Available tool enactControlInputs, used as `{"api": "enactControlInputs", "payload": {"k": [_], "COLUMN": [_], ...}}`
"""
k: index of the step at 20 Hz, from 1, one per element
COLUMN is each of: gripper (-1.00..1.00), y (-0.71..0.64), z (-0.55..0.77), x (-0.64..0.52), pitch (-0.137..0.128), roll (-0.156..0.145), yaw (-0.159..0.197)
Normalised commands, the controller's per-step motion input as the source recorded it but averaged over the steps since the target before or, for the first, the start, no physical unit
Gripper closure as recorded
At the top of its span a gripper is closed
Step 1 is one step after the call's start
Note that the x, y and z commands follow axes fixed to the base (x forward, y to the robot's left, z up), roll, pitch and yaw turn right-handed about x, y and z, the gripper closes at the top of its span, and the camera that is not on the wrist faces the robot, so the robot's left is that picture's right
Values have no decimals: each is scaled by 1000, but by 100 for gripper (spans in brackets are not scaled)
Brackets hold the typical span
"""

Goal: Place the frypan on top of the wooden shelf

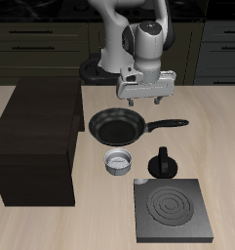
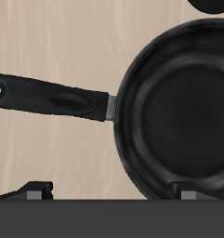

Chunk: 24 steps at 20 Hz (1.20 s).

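Note:
The frypan [image 1: 117, 127] is a round black shallow pan standing on the table, with its long black handle [image 1: 168, 124] pointing away from the wooden shelf. The wooden shelf [image 1: 39, 137] is a large dark brown box beside the pan, and its flat top is bare. My gripper [image 1: 145, 100] hovers above the pan near where the handle joins the bowl. It is open and empty. In the wrist view the pan [image 2: 178, 112] and its handle [image 2: 48, 95] lie below the gripper [image 2: 113, 192], whose fingertips [image 2: 37, 191] stand wide apart.
A small grey metal pot [image 1: 119, 162] stands just in front of the pan. A small black knobbed object [image 1: 164, 164] stands beside it. A flat black stove plate [image 1: 171, 210] with a spiral burner lies near the table's front edge. Dark drawer cabinets [image 1: 41, 44] line the back.

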Motion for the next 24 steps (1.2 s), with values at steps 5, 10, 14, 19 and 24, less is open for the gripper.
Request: {"api": "enactControlInputs", "payload": {"k": [5, 10, 14, 19, 24], "gripper": [-100, -100, -100, -100, -100], "y": [-18, -18, -45, -26, -38], "z": [-273, -122, -98, -182, -159], "x": [-35, -13, 23, 30, 51], "pitch": [13, 10, 13, 26, 38], "roll": [5, 5, -1, 7, 13], "yaw": [29, 2, 8, 14, 24]}}
